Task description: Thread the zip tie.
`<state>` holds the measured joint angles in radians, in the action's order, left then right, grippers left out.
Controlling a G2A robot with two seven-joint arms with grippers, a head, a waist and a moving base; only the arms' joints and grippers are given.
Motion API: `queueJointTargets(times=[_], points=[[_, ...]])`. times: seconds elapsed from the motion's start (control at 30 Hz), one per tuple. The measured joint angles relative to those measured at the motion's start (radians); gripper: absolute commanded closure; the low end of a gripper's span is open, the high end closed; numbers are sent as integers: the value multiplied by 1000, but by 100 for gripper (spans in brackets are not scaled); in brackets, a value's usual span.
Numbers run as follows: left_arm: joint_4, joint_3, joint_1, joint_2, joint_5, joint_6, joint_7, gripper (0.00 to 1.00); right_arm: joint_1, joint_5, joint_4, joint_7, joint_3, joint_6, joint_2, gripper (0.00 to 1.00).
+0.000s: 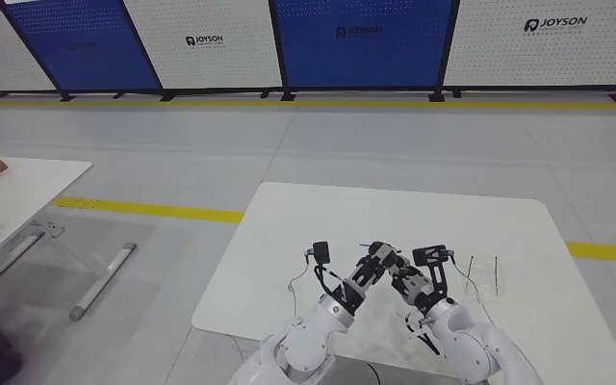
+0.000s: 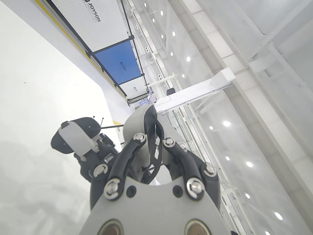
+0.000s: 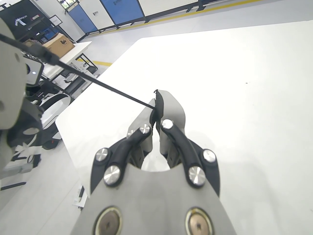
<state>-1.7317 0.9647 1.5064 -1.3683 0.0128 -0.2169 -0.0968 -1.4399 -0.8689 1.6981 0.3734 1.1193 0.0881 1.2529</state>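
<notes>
The zip tie [image 3: 97, 80] is a thin, straight black strap held in the air above the white worktop [image 3: 232, 74], not lying on it. One end is pinched at the tips of the right tool [image 3: 156, 106], whose pads are clenched on it. From there its long axis runs in a taut, unbent line away from that tool towards the left arm's grey housing. Close to that housing the strap shows a short, thicker block, which I take for the locking head. I cannot tell whether the strap already passes through it. The left tool [image 2: 153, 113] is also pressed shut, with a thin dark strip edge-on between its pads, apparently the same tie. From the left wrist, a short black length reaches across from the right tool to the side of the left tool's finger. In the top view the two tools meet tip to tip over the middle of the worktop, so neither arm has far to go. The coming move probably turns on keeping the strap in line with the head's slot, since a slight twist of the flat strap would likely block it. A few spare ties [image 1: 484, 272] lie on the worktop beside the right arm.
</notes>
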Motion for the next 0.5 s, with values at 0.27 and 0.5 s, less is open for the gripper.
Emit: queueJointTargets(times=[0.27, 0.5], points=[[24, 3, -5, -3, 28, 23, -53, 100, -10, 58, 19, -22, 26, -4, 0, 0], [78, 22, -21, -9, 51, 15, -153, 100, -64, 308, 83, -50, 172, -34, -6, 0]])
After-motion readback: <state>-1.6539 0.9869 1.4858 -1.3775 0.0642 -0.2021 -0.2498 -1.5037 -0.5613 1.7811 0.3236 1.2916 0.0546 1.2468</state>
